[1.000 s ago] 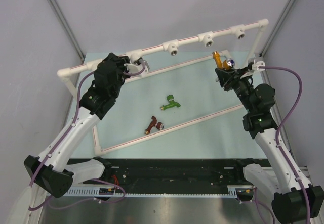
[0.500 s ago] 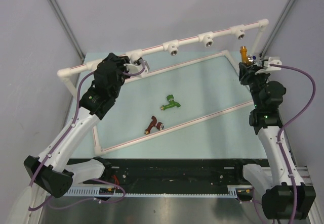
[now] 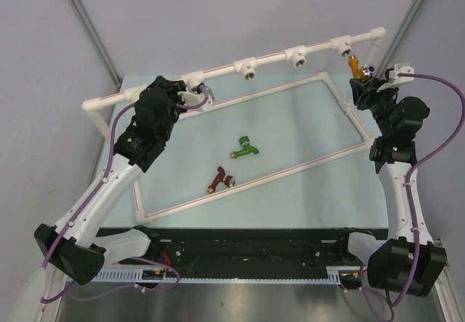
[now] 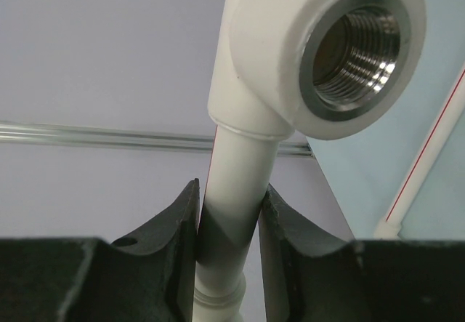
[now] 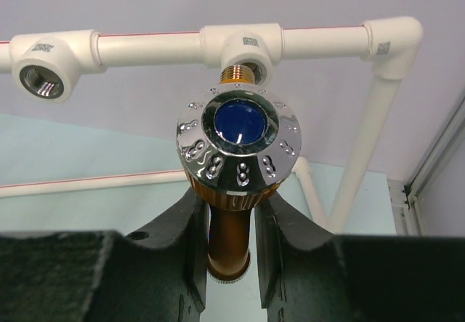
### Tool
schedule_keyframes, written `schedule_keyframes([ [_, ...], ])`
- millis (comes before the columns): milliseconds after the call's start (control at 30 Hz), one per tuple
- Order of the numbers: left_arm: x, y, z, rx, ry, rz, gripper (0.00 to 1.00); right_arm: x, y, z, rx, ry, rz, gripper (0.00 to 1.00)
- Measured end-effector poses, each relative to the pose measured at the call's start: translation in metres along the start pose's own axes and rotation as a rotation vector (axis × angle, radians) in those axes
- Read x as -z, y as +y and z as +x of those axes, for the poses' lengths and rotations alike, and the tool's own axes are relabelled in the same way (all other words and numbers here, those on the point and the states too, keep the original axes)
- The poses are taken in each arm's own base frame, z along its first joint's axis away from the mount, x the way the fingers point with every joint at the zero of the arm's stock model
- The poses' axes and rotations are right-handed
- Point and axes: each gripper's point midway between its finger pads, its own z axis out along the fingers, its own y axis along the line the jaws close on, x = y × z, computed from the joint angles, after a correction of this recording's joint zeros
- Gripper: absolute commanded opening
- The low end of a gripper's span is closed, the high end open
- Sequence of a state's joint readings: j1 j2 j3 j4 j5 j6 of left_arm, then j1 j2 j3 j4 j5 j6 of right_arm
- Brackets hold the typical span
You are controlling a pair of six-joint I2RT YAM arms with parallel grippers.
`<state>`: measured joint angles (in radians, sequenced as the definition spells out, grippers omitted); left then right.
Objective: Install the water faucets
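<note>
Two grippers share this job. The left gripper (image 4: 229, 216) squeezes the white pipe frame (image 4: 243, 147), with one black finger on each side of the pipe. Just above its fingers is an empty socket (image 4: 356, 46) with a silver ring and screw lines inside. It looks like this gripper holds the frame so it will not wobble when a faucet is screwed in.

Well off to the right of that gripper, down on the table (image 3: 305, 184), lie the green faucet (image 3: 245, 148) and the dark red-brown faucet (image 3: 220, 180). They are near each other but not touching, and no gripper is near them. They seem to be waiting their turn.

The right gripper (image 5: 231, 227) is closed on the orange-yellow faucet (image 5: 238, 144), pinching its orange body between both fingers. The shiny round knob faces back at the gripper, and the gold screw end points away from it, right at the mouth of the last socket (image 5: 240, 42) on the top pipe. It is held this way so the screw end lines up straight with the hole. Whether the screw end has gone in at all cannot be told. If the faucet tilts, the screw lines could catch crooked and jam
</note>
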<state>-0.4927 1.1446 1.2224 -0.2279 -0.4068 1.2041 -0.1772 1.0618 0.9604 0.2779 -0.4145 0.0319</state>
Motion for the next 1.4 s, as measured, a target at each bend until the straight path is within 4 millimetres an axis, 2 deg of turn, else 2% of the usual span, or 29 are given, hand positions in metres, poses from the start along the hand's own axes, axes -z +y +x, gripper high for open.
schedule_keyframes([
  [167, 0.000, 0.000, 0.000, 0.000, 0.000, 0.000, 0.00, -0.010, -0.002, -0.003, 0.032, 0.020, -0.033, 0.00],
  [500, 0.000, 0.000, 0.000, 0.000, 0.000, 0.000, 0.00, -0.028, -0.013, 0.013, 0.063, 0.129, -0.064, 0.00],
  [733, 0.000, 0.000, 0.000, 0.000, -0.001, 0.000, 0.00, -0.031, -0.020, 0.012, 0.085, 0.182, -0.077, 0.00],
  [1400, 0.000, 0.000, -0.001, 0.000, -0.002, 0.001, 0.00, -0.032, -0.015, 0.011, 0.077, 0.203, -0.125, 0.00],
])
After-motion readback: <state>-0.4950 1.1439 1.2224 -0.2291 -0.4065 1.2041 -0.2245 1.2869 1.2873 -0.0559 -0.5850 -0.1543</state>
